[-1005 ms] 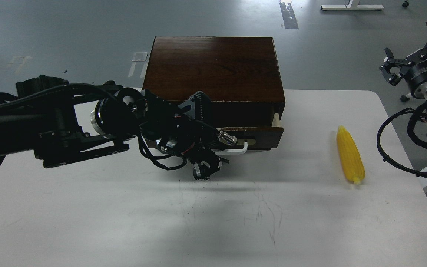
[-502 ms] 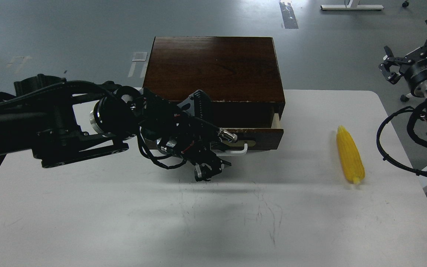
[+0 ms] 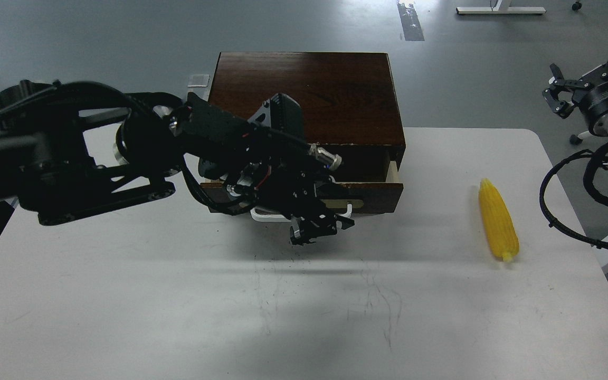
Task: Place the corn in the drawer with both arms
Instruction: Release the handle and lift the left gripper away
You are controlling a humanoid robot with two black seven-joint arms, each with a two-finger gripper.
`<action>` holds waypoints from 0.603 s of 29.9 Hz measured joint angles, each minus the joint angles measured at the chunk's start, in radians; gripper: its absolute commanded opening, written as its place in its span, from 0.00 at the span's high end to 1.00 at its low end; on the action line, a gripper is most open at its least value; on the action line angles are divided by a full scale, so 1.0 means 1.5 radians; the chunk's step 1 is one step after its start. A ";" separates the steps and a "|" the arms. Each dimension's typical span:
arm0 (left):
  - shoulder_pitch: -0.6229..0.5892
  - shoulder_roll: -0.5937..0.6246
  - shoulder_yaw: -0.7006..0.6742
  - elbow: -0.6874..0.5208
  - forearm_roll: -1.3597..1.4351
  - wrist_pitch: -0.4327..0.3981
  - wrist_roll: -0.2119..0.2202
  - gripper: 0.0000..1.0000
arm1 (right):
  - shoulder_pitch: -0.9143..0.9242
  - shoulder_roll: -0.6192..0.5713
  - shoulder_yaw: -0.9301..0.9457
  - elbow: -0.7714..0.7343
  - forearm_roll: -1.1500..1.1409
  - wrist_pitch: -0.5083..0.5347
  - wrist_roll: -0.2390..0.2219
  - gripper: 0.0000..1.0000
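The yellow corn (image 3: pixel 498 219) lies bare on the white table at the right, lengthwise toward me. The dark wooden box (image 3: pixel 304 95) stands at the table's back middle. Its drawer (image 3: pixel 375 194) is pulled out a little, and a pale inner side shows at its right end. My left gripper (image 3: pixel 315 232) hangs over the middle of the white bar handle (image 3: pixel 264 215), its dark fingers hard to tell apart. My right gripper (image 3: pixel 581 71) is up at the far right, off the table, claws spread and empty, well away from the corn.
The white table (image 3: pixel 177 295) reaches to a rounded right edge just past the corn. My left arm (image 3: pixel 72 163) crosses the table's left half and hides the drawer's left part. Black cables (image 3: pixel 552 211) loop beside the right edge. Grey floor lies behind.
My left arm has risen and swung right, and its gripper now sits further right along the handle. The drawer front has barely moved. The right gripper has barely moved. The corn has not moved.
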State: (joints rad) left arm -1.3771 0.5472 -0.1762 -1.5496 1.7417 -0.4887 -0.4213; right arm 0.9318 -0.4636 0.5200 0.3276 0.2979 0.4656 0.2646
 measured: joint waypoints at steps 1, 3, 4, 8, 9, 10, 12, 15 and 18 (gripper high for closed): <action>0.000 0.013 -0.020 0.006 -0.065 0.000 0.001 0.02 | 0.005 -0.008 -0.027 0.000 -0.014 0.000 0.000 0.00; 0.000 0.044 -0.055 0.038 -0.212 0.000 0.004 0.02 | 0.021 -0.027 -0.091 0.000 -0.046 0.000 0.003 0.00; 0.000 0.053 -0.066 0.055 -0.271 0.000 0.005 0.02 | 0.027 -0.035 -0.119 0.000 -0.056 0.000 0.006 0.00; 0.008 0.071 -0.102 0.164 -0.550 0.000 0.003 0.02 | 0.049 -0.068 -0.184 0.001 -0.080 0.004 0.009 0.00; 0.010 0.072 -0.106 0.196 -0.623 0.000 0.003 0.02 | 0.054 -0.075 -0.196 0.002 -0.089 0.005 0.009 0.00; 0.011 0.073 -0.107 0.223 -0.689 0.000 0.003 0.02 | 0.060 -0.081 -0.211 0.004 -0.102 0.007 0.009 0.00; 0.012 0.072 -0.110 0.272 -0.792 0.000 0.003 0.02 | 0.079 -0.088 -0.247 0.015 -0.144 0.010 0.009 0.00; 0.013 0.070 -0.114 0.346 -0.915 0.000 0.000 0.02 | 0.118 -0.093 -0.316 0.033 -0.233 0.013 0.009 0.00; 0.024 0.069 -0.115 0.401 -0.996 0.000 -0.002 0.02 | 0.144 -0.100 -0.358 0.041 -0.293 0.014 0.010 0.00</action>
State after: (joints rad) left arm -1.3404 0.6499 -0.3486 -0.9484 0.2472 -0.4884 -0.4247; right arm 1.1473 -0.6136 -0.0166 0.3884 -0.1410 0.4864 0.2803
